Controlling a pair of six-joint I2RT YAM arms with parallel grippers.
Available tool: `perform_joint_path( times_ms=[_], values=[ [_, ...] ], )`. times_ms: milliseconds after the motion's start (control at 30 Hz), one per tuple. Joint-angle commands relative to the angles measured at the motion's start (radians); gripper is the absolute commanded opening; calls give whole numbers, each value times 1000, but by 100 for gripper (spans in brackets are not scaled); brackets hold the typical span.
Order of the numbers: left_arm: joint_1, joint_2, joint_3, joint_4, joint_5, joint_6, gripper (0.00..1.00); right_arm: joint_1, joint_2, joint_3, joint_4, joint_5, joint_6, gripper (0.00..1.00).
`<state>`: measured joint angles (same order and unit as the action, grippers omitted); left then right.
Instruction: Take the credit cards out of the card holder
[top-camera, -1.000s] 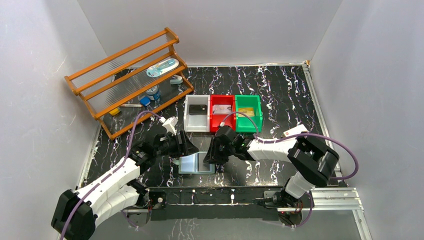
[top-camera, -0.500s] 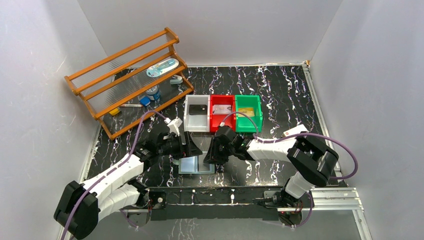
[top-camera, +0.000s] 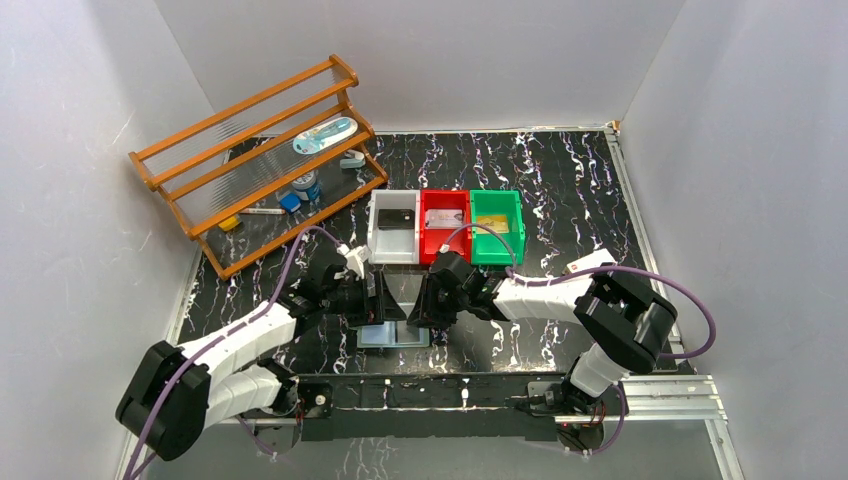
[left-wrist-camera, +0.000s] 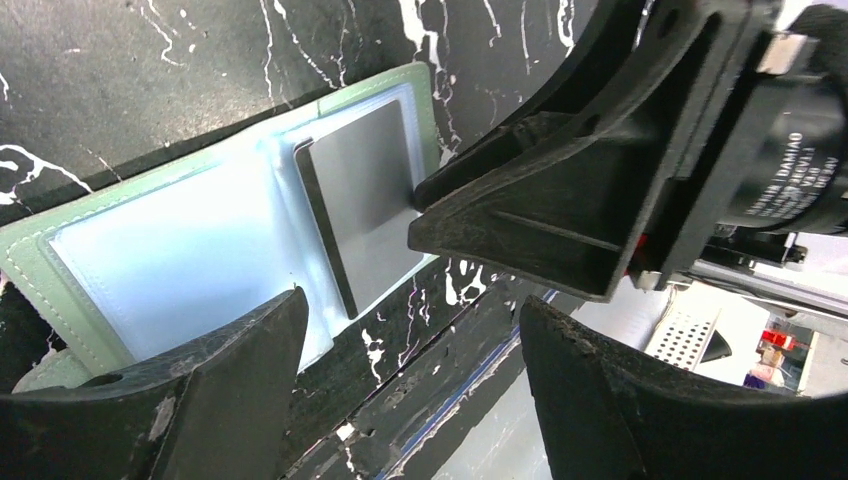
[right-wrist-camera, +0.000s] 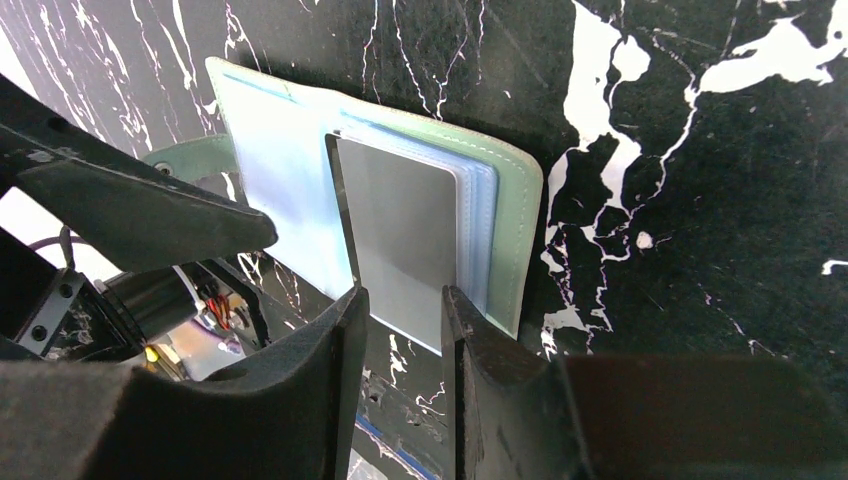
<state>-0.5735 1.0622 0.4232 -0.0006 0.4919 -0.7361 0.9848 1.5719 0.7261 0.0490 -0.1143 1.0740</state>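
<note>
The card holder lies spread open on the table near the front edge, grey-green rim up, pale glossy pockets showing. A grey credit card sits in its right half, its inner edge raised. My right gripper hovers at that card's near edge, jaws a narrow gap apart with nothing between them; one fingertip touches the card. My left gripper is wide open and empty over the holder's left half.
White bin, red bin and green bin stand in a row behind the holder, each with a card inside. A wooden rack with small items is at the back left. A white box lies right.
My left gripper has moved down and towards the front edge, over the holder's left half, close to the right gripper. The right arm and the holder have not moved.
</note>
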Motion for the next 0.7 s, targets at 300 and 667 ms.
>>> perform_joint_path(
  times_ms=[300,667],
  values=[
    [-12,-104,19,-66,-136,36,98,3,18,34,-50,33,-11,43],
    [-2,-301,-119,129,-87,-109,98,2,-2,-5,3,5,26,44]
  ],
)
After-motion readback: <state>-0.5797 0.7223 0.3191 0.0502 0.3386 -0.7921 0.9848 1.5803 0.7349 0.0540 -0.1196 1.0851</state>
